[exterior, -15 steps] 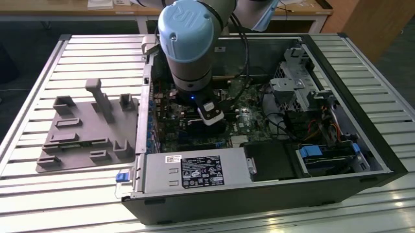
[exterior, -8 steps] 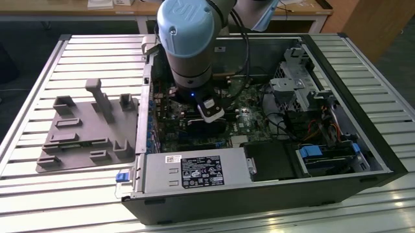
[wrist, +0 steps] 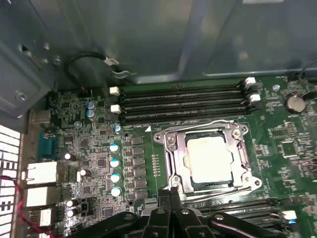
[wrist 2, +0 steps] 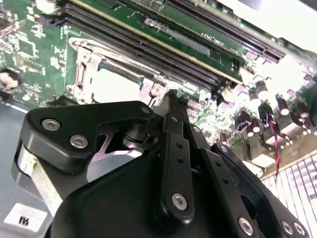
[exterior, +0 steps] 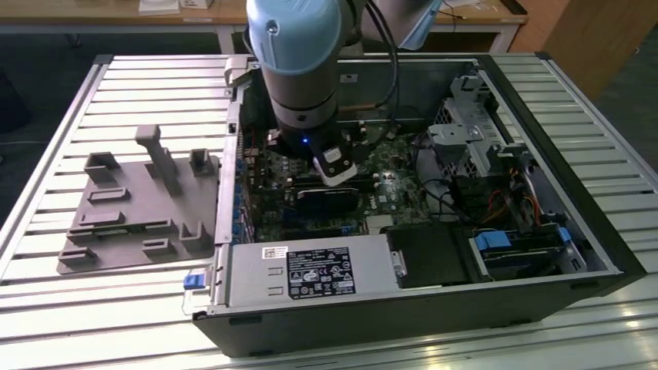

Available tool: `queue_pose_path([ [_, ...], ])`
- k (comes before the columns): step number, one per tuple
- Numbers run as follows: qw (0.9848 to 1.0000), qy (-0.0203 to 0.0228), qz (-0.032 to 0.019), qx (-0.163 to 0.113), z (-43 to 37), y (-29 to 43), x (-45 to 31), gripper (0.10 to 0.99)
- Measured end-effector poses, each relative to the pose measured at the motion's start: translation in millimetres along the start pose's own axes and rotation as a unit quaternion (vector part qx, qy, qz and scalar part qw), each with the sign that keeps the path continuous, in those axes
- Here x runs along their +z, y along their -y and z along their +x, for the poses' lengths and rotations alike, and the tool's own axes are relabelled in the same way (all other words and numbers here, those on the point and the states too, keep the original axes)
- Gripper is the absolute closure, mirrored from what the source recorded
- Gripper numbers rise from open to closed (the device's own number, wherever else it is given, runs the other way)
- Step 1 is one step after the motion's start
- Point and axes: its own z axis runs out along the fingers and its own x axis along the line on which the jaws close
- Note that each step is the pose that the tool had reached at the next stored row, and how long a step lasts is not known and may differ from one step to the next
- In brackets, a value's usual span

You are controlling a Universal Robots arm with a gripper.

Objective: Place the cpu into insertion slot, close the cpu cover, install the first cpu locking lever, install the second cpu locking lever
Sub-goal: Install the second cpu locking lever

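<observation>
Open case (exterior: 575, 231) is laid flat on the slatted counter (exterior: 123, 308), with a grey fixture (exterior: 134, 216) beside it at the exterior view's left. The arm (exterior: 298, 62) is lowered into the case over the board (wrist: 99, 148). Cpu (wrist: 210, 158) is seated in the slot (wrist: 171, 163), with the cover (wrist: 242, 148) closed over its edges. End effector (wrist: 171, 193) is held with fingers together just beside the slot's edge, clamped on nothing. Memory slots (wrist: 183, 104) are seen near the far edge.
</observation>
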Motion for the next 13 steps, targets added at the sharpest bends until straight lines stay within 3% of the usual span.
queue_pose_path([
  [3,1.0,0.0004,0.0025,0.0,-0.4,-2.2,-6.3,0.984],
  [7,0.9997,0.0028,0.0251,-0.002,-0.5,-3.2,-9.3,0.984],
  [10,0.9997,0.0029,0.026,-0.002,-1.6,-3.3,-9.2,0.984],
  [13,0.9997,0.0027,0.026,-0.002,-8.0,-4.0,-8.7,0.984],
])
